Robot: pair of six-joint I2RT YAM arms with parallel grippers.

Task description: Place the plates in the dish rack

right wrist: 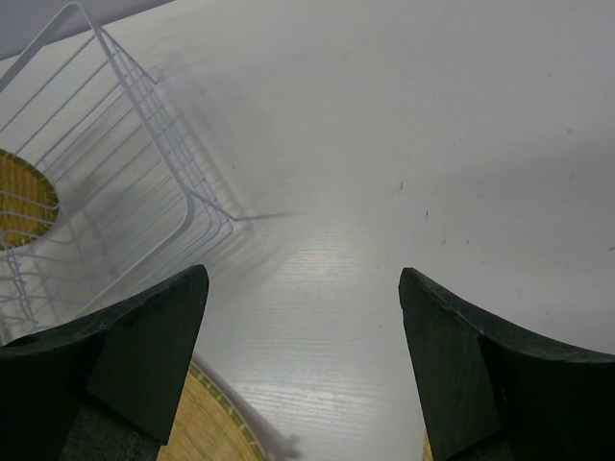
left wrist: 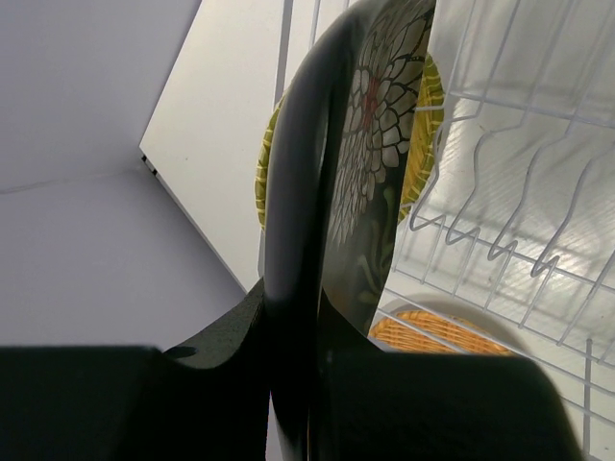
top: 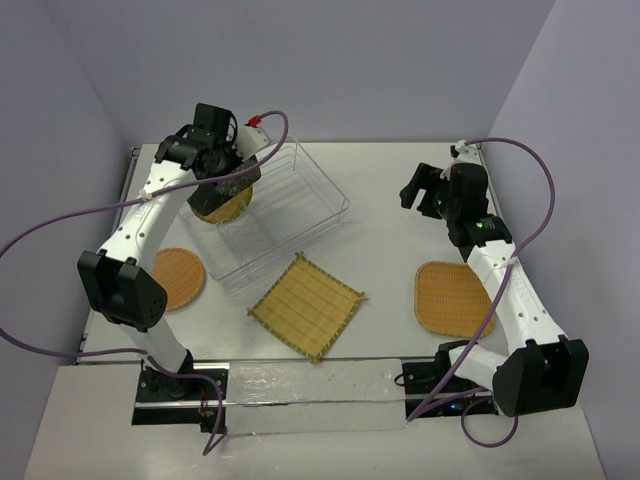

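Observation:
My left gripper (top: pixel 222 160) is shut on the rim of the square black white-flowered plate (left wrist: pixel 380 125) and holds it on edge over the left end of the wire dish rack (top: pixel 300 205). In the left wrist view the fingers (left wrist: pixel 221 346) pinch its dark rim. A round yellow woven plate (top: pixel 224 207) stands in the rack right behind it. A round orange plate (top: pixel 178 277), the yellow bamboo plate (top: pixel 306 305) and the rounded-square orange plate (top: pixel 455 297) lie flat on the table. My right gripper (top: pixel 420 190) is open and empty above bare table.
The rack's upright wire slots (left wrist: pixel 500 230) run to the right of the held plate. The right wrist view shows the rack's corner (right wrist: pixel 183 192) at the left and the bamboo plate's edge (right wrist: pixel 207 427) below. The purple walls are close on both sides.

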